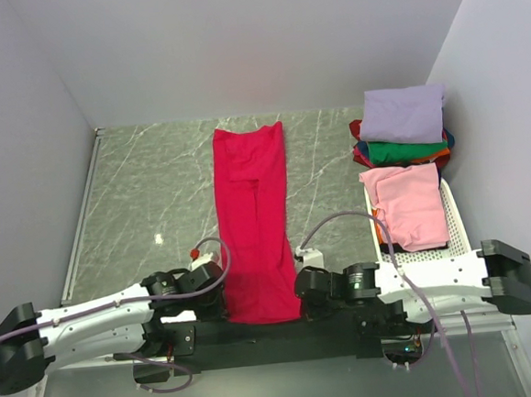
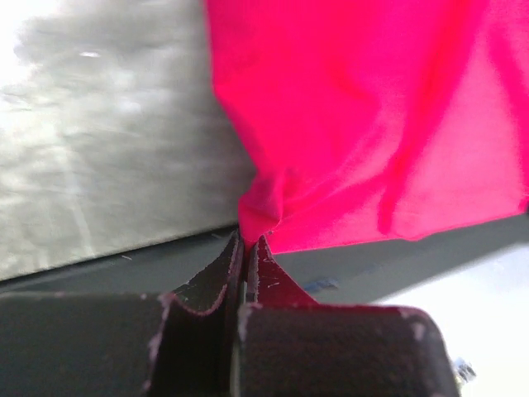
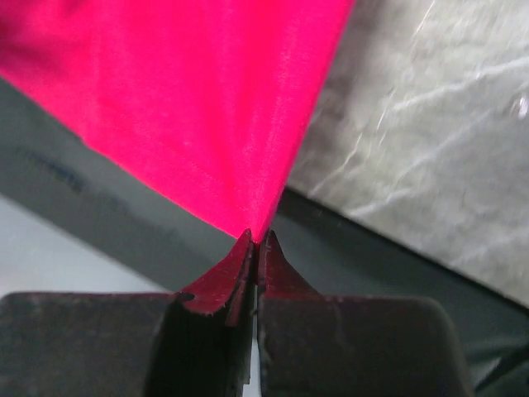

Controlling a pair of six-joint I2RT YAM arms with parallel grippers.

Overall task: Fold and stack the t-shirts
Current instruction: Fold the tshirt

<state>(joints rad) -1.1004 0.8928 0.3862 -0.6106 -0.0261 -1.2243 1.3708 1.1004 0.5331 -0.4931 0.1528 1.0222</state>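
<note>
The crimson-red t-shirt [image 1: 253, 218] lies as a long narrow strip down the middle of the table, folded lengthwise. My left gripper [image 1: 223, 292] is shut on its near left corner [image 2: 260, 217]. My right gripper [image 1: 299, 288] is shut on its near right corner [image 3: 258, 217]. Both hold the near edge by the table's front rim. A pink shirt [image 1: 409, 204] lies in the white basket [image 1: 457, 220]. A folded stack with a lavender shirt [image 1: 403, 114] on top of green [image 1: 400, 149], orange and blue ones sits at the far right.
The grey marbled table [image 1: 154, 189] is bounded by white walls at the back and both sides. The basket stands along the right wall, just behind my right arm. A dark strip [image 2: 124, 265] runs along the table's near edge.
</note>
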